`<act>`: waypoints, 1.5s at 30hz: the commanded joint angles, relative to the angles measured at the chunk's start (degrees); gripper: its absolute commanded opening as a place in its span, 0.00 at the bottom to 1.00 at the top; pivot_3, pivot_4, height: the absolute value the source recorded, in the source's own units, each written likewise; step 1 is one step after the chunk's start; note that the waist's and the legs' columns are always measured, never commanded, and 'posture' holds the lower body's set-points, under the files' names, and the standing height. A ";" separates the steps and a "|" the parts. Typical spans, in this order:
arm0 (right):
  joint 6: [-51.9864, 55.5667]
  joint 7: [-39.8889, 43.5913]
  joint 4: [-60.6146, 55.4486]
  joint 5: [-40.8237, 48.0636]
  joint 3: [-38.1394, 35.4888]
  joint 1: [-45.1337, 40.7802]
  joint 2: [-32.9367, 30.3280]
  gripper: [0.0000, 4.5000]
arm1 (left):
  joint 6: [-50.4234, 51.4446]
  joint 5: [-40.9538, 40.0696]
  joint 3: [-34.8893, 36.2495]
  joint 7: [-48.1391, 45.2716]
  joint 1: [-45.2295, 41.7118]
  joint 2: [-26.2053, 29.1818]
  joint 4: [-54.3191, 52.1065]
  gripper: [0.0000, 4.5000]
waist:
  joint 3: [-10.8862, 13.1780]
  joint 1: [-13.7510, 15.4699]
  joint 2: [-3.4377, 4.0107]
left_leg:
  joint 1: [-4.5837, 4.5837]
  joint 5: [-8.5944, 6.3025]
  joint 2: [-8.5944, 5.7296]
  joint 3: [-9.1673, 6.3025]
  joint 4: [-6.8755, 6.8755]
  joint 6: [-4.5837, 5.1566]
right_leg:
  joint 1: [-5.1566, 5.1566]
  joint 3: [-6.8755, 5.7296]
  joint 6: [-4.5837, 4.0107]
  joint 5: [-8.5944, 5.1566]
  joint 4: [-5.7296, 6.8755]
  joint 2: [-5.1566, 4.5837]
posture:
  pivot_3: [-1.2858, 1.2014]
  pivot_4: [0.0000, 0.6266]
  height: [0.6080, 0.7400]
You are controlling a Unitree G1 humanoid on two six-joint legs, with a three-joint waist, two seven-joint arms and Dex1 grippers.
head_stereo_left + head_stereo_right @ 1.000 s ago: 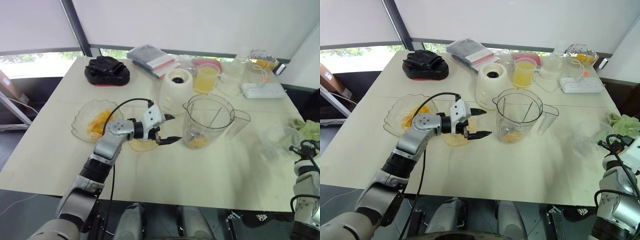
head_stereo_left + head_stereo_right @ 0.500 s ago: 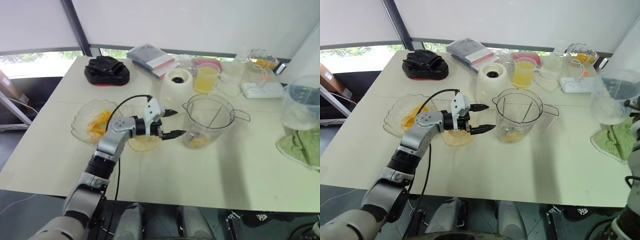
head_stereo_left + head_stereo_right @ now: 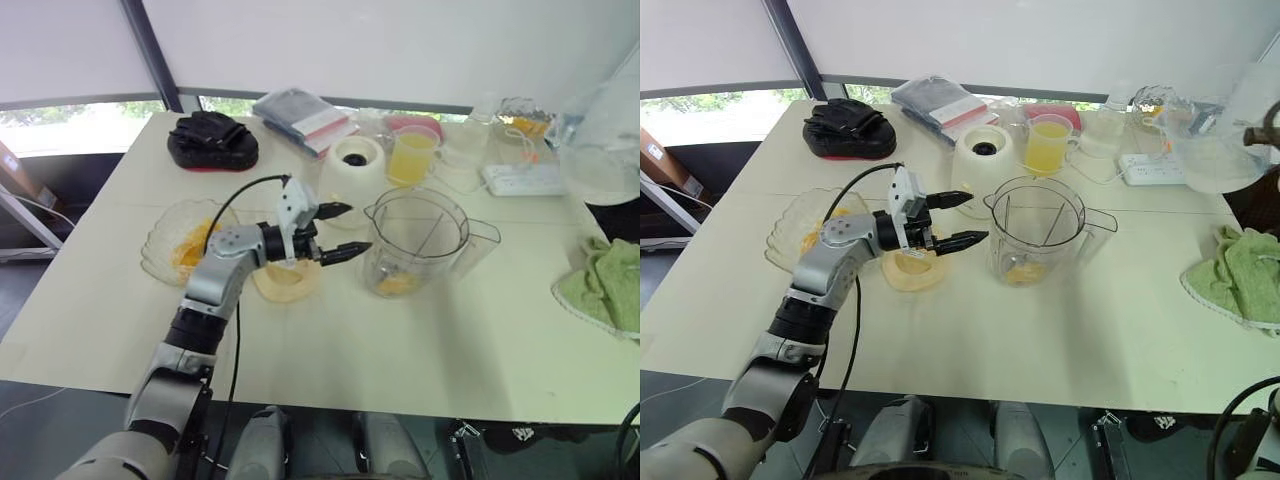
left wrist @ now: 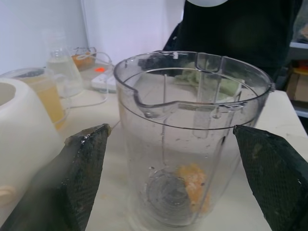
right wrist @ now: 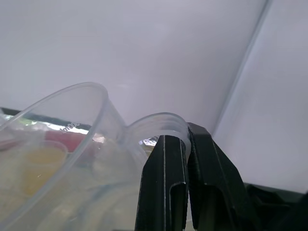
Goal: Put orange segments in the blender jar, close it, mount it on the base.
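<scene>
My left fingers (image 3: 340, 229) stand wide open, level above the desk (image 3: 420, 350), pointing toward the blender jar (image 3: 415, 243) from its 9 o'clock side. Nothing sits between them. In the left wrist view the jar (image 4: 192, 139) stands framed between both black fingertips (image 4: 86, 173), apart from each.

The blender jar is upright near desk centre, lidless, handle toward 3 o'clock and spout toward 9 o'clock. Orange segments (image 3: 397, 284) lie at its bottom beside the metal blades (image 4: 166, 197).

The base (image 3: 352, 180) stands just beyond the jar at about 11 o'clock from it, cream-white, dark socket facing up, nothing mounted on it.

A flat pale-yellow lid (image 3: 287, 281) lies on the desk under my left wrist. At 9 o'clock of it sits a scalloped glass bowl (image 3: 165, 245) with more orange fruit inside.

My right fingers (image 5: 185, 192) are pressed together on the handle of a clear plastic container (image 3: 1210, 160), held up in the air at the far right edge of the desk.

Also on the desk: a cup of yellow juice (image 3: 412, 158) at 1 o'clock of the base, a white power strip (image 3: 525, 180) far right, a green cloth (image 3: 600, 285) at the right edge, a black bundle (image 3: 212, 142) at the far left, a packet (image 3: 300, 118) beside it.
</scene>
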 commanded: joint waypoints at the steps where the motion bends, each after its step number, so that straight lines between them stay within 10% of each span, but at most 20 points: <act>1: -0.11 1.86 -4.04 -1.66 0.58 -1.84 -3.04 0.01 | -1.11 -0.41 0.80 0.41 -1.53 -0.12 -1.00 0.96 | 0.00 0.00 0.00 | 0.00 0.00 0.00 0.00 0.00 0.00 | 0.00 0.00 0.00 0.00 -0.01 -0.01 | 0.52 0.24 1.00; 45: -6.68 18.55 -11.33 -24.71 17.08 -0.24 -7.08 0.01 | -2.04 0.32 0.10 -0.02 -2.04 -0.34 -0.34 0.96 | 0.04 0.06 -0.06 | -0.02 0.00 0.00 0.00 0.00 0.00 | -0.04 -0.01 -0.01 -0.01 -0.03 -0.02 | 0.52 0.24 1.00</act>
